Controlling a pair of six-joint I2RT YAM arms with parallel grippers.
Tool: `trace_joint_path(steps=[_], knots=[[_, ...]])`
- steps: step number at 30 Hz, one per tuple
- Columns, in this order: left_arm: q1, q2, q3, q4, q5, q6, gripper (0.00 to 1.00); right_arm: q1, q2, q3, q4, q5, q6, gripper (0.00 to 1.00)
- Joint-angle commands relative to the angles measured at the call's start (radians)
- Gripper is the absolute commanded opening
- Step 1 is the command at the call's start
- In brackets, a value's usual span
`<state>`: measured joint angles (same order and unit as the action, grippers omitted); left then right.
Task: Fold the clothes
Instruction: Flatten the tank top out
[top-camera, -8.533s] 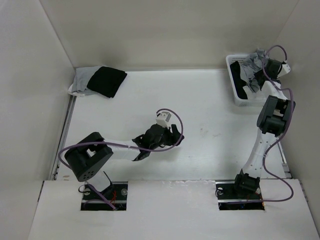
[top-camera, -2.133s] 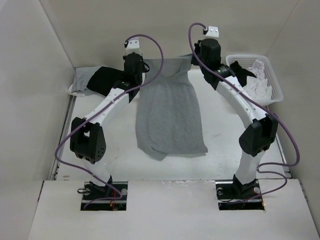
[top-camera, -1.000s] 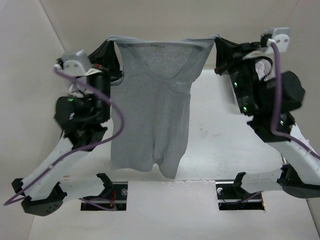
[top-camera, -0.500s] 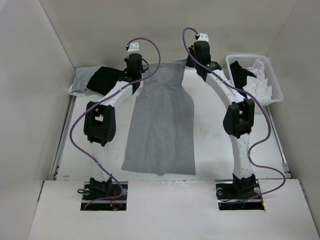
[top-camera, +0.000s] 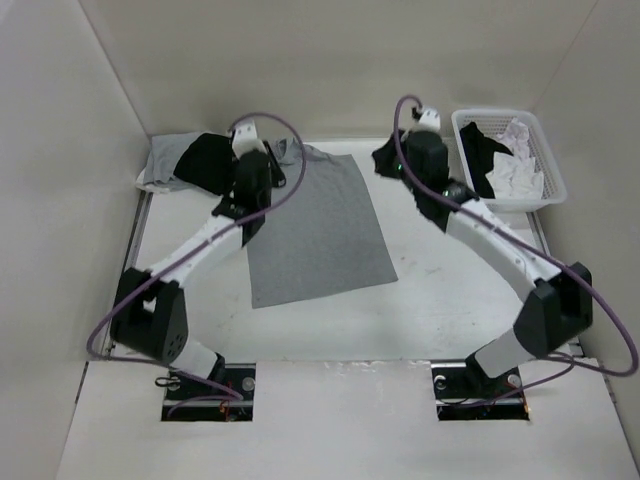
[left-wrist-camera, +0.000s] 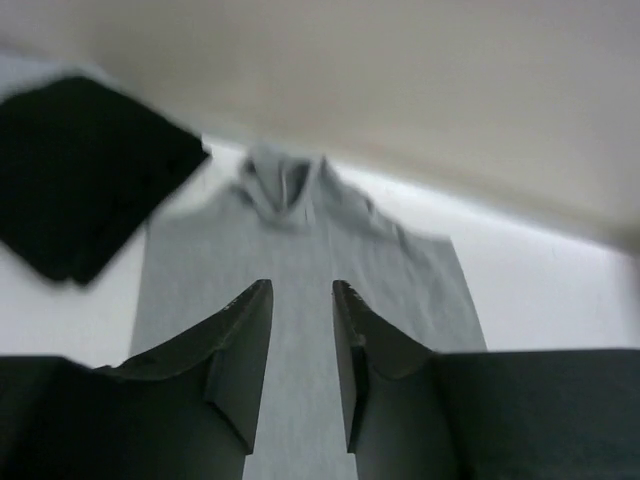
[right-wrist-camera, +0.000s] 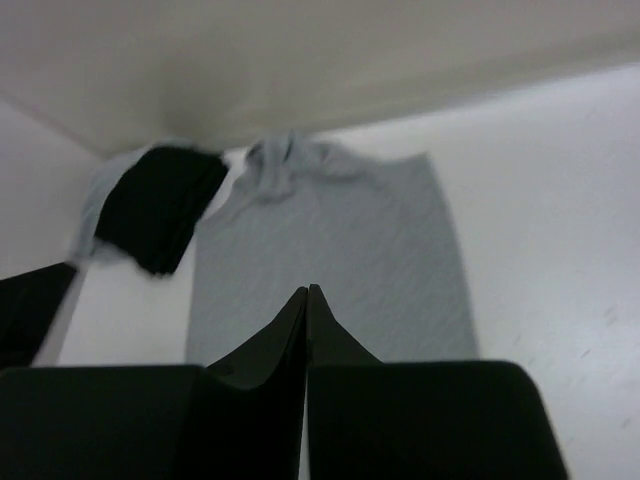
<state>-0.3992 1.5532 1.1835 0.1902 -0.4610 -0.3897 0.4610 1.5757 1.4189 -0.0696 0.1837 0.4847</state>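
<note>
Grey top (top-camera: 315, 225), spread flat on the desk (top-camera: 450, 290), centre-left of the overhead frame.
Left claw (left-wrist-camera: 300, 290): fingers apart, nothing between them, over the top's upper left corner by the bunched neckline. Right claw (right-wrist-camera: 307, 292): fingers pressed together, empty, just right of the top's upper right corner. Upper left: black garment (top-camera: 212, 162) on a pale grey garment (top-camera: 160, 160). Upper right: white basket (top-camera: 556, 178) holding black and white clothes (top-camera: 512, 172).
</note>
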Motion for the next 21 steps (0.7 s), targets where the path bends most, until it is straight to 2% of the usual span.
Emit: trace_joint_path(steps=[1, 5, 8, 10, 13, 18, 21], knots=[[-0.037, -0.141, -0.268, 0.020, -0.001, -0.173, 0.27, 0.113, -0.069, -0.251, 0.100, -0.012, 0.115, 0.01], [-0.027, -0.382, -0.559, -0.119, 0.027, -0.305, 0.21, 0.224, -0.216, -0.535, 0.160, 0.019, 0.176, 0.01], [0.007, -0.510, -0.701, -0.269, 0.128, -0.409, 0.18, 0.291, -0.299, -0.685, 0.162, 0.033, 0.207, 0.01], [0.038, -0.570, -0.777, -0.352, 0.206, -0.468, 0.21, 0.328, -0.359, -0.768, 0.159, 0.063, 0.225, 0.02], [0.070, -0.648, -0.853, -0.454, 0.292, -0.552, 0.28, 0.354, -0.449, -0.850, 0.136, 0.097, 0.244, 0.03], [0.067, -0.820, -0.892, -0.624, 0.311, -0.617, 0.32, 0.362, -0.569, -0.928, 0.099, 0.111, 0.255, 0.06], [0.061, -0.866, -0.892, -0.701, 0.311, -0.633, 0.32, 0.354, -0.603, -0.971, 0.091, 0.123, 0.267, 0.07]])
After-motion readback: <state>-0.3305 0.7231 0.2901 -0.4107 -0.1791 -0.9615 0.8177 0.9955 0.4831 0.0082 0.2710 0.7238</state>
